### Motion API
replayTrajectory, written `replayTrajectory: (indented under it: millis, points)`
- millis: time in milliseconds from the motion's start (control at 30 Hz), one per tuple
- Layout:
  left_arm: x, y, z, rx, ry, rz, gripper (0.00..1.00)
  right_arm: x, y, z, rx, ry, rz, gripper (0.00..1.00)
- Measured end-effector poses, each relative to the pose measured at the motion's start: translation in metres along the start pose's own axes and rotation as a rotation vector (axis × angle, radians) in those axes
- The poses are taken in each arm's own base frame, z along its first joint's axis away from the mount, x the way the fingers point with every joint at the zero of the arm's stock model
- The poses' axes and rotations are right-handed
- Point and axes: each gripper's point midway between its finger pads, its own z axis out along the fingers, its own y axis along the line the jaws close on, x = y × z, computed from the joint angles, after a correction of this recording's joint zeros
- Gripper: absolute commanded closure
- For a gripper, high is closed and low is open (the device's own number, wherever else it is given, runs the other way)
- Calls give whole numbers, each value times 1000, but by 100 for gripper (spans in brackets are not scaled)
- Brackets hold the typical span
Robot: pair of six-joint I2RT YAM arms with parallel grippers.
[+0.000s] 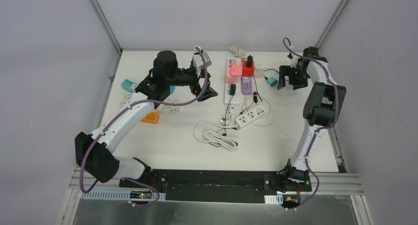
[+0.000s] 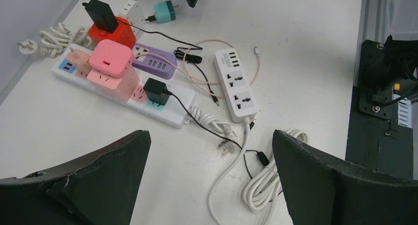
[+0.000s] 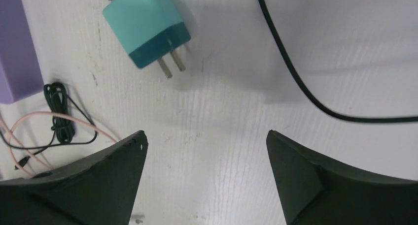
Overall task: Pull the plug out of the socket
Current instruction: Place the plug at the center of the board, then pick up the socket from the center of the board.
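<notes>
Lying loose on your tabletop, the plug sits beyond your wide-open right gripper; your left gripper gapes wide too.

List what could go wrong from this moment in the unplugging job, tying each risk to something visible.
1. The teal plug lies loose on the table with bare prongs, just ahead of the open right gripper; a careless sweep might knock it away.
2. Nothing holds the white power strip: the left gripper hangs open above the table. Pulling the black adapter could lift or drag the strip, probably with the pink cube on it.
</notes>
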Motion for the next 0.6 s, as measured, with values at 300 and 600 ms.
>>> replayTrajectory:
  millis: [300,600]
  points:
    - [0,-1,0,4,-1,6,1,2,22,-62,-8,-86,-33,4]
    - [0,-1,0,6,-1,7,1,27,69,-129,-103,-199,-133,4]
